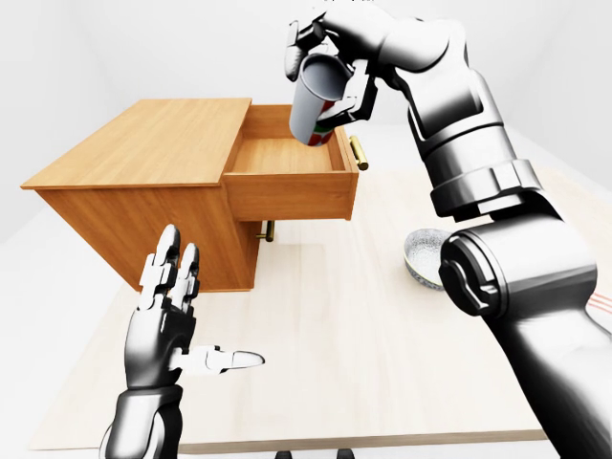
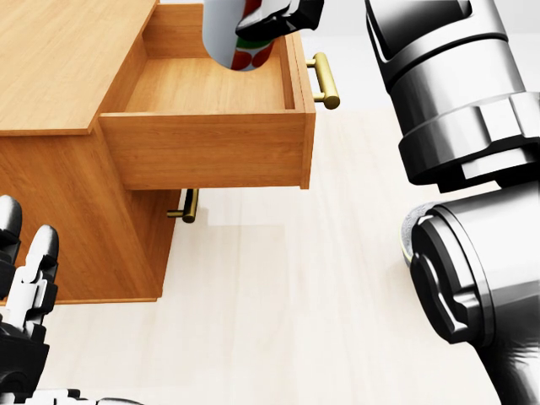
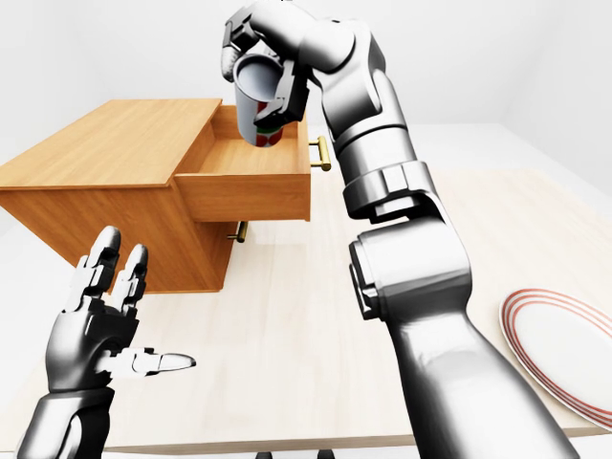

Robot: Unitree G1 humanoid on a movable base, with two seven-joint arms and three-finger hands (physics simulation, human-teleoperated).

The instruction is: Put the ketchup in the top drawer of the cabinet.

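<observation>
The ketchup (image 1: 313, 103) is a white-grey bottle with a red and green label, tilted and held above the right part of the open top drawer (image 1: 291, 192). My right hand (image 1: 331, 59) is shut round it, reaching in from the right of the left-eye view. In the head view the ketchup (image 2: 235, 35) hangs over the drawer's inside near its right wall. The drawer shows nothing inside. My left hand (image 1: 176, 311) is open, fingers spread, low at the left and apart from the wooden cabinet (image 1: 143, 145).
A brass handle (image 2: 326, 80) sticks out of the top drawer's face, and a second one (image 2: 187, 206) sits on the drawer below. A patterned bowl (image 1: 420, 256) stands on the table right of the cabinet. A red-rimmed plate (image 3: 566, 346) lies at the right edge.
</observation>
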